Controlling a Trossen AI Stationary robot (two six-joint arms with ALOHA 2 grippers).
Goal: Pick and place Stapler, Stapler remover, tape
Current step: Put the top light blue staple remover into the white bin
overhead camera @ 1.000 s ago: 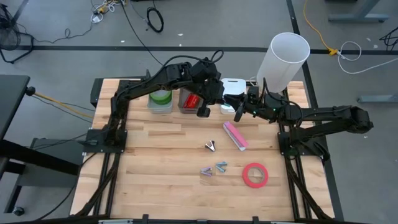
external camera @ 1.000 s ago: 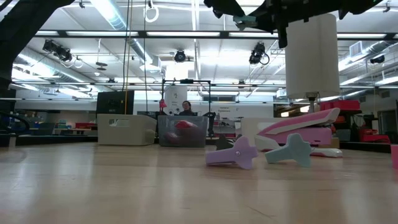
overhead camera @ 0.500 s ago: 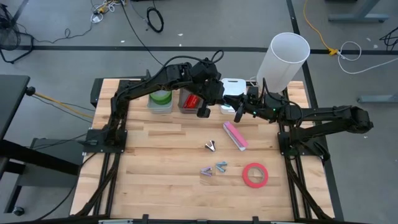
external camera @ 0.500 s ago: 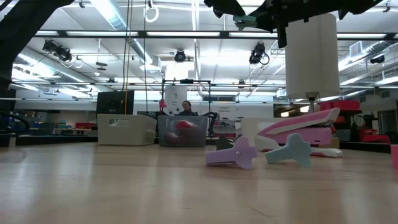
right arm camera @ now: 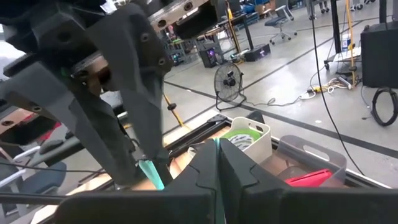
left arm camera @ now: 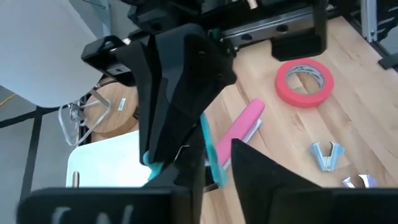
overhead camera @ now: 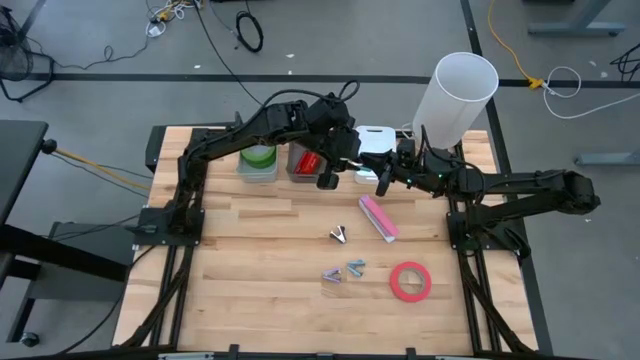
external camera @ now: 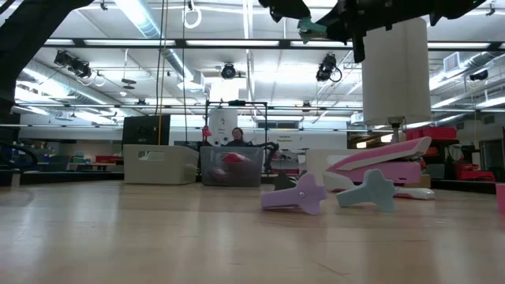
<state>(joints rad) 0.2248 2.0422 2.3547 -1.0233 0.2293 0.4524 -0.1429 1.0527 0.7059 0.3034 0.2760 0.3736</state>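
A teal staple remover hangs in the air above the far middle of the table, between my two grippers. My right gripper is shut on it, reaching in from the right. My left gripper stands open around it from the left. The pink stapler lies flat on the table. Three more staple removers lie nearer. The red tape lies flat near the right front. Green tape sits in a clear bin. My left gripper's fingers stand on either side of the remover's teal end; whether one finger touches it, I cannot tell. My right gripper pinches the remover's thin teal edge between its two fingers. They come in level from the table's right. The remover is clear of the table.
At the far edge stand three bins in a row: a clear bin, one holding a red thing, and a white one under the grippers. A tall white cylinder stands at the far right. The table's near left is bare wood.
My left gripper has opened a little while both arms kept still. More of the teal staple remover now shows beside it, held in the same place.
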